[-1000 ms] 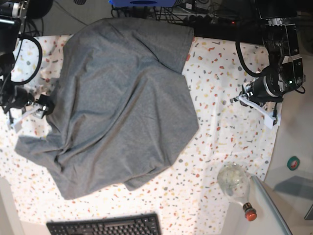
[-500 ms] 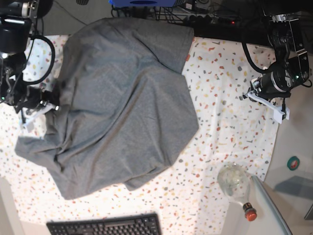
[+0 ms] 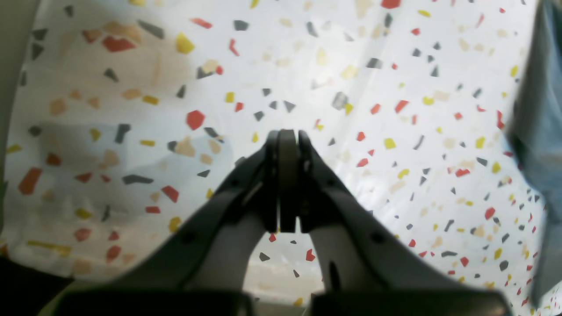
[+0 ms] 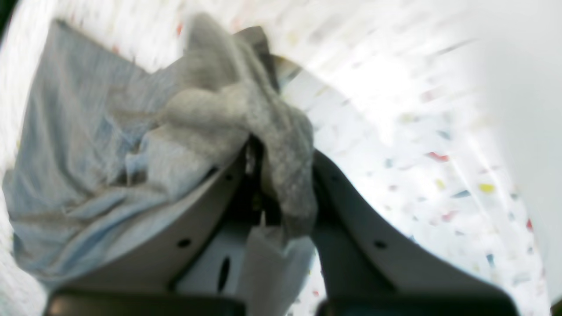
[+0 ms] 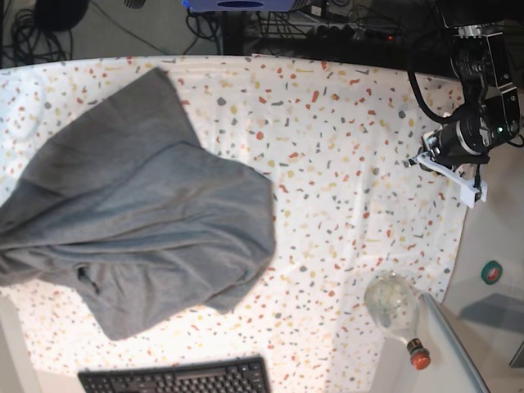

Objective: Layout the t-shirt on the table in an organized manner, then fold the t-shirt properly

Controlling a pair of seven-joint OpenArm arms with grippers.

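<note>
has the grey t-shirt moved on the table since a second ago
Yes. The t-shirt has been dragged toward the base view's left edge, baring the far table it covered; the keyboard stayed put.

Left gripper (image 5: 446, 172): right edge of base view, jaws closed, empty | Right gripper (image 4: 281, 175): out of base view, jaws clamped on cloth

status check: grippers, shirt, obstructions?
Right gripper shut on t-shirt. Left gripper shut, empty, over bare table. Keyboard and bottle near table's edge.
</note>
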